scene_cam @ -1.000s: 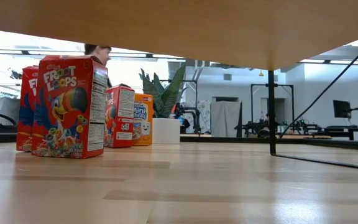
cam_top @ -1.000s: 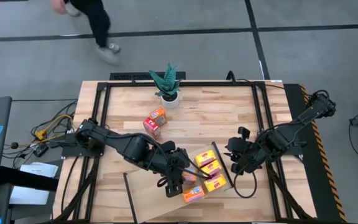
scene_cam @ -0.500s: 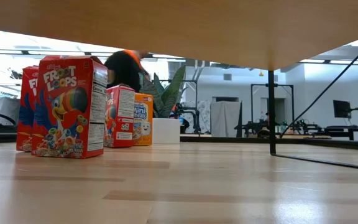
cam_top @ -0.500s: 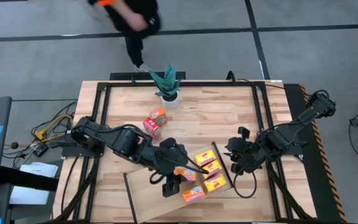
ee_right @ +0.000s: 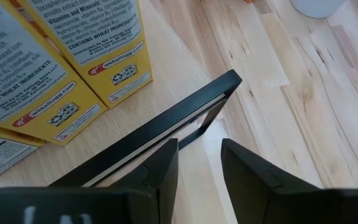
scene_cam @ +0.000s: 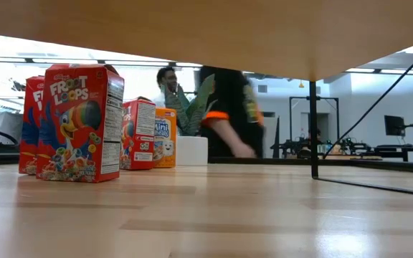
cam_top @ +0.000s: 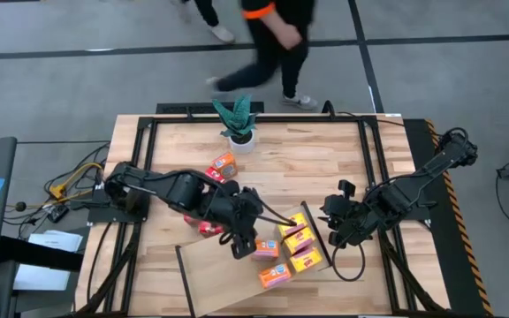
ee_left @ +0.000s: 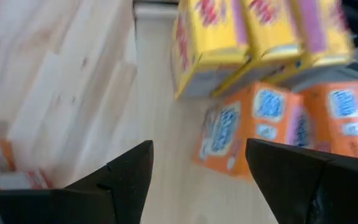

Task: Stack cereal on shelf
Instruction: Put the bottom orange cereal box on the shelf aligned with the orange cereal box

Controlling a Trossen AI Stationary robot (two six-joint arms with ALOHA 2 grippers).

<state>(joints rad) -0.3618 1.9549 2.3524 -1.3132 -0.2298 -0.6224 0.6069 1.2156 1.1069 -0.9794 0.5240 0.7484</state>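
The shelf (cam_top: 228,278) is a light-wood board with black rails, lying at the table's near side. Three yellow cereal boxes (cam_top: 299,240) and two orange ones (cam_top: 270,261) sit on it near its right rail. My left gripper (cam_top: 241,246) hovers open over the board just left of them; in its wrist view the yellow boxes (ee_left: 253,31) and orange boxes (ee_left: 241,127) lie ahead. Red boxes (cam_top: 206,228) show beside the left arm, and another pair (cam_top: 222,168) stands farther back. My right gripper (cam_top: 332,231), open narrowly, sits by the right rail (ee_right: 166,124).
A potted plant (cam_top: 238,124) stands near the far edge. In the low view, red boxes (scene_cam: 77,122), an orange box (scene_cam: 165,136) and the white pot (scene_cam: 191,150) stand on the tabletop under the board's underside (scene_cam: 206,36). People walk behind the table (cam_top: 268,35).
My left gripper has drawn back from the near part of the board toward the table's far-left, away from the nearest orange box. The red boxes beside its arm have come into view. People have walked past behind the table.
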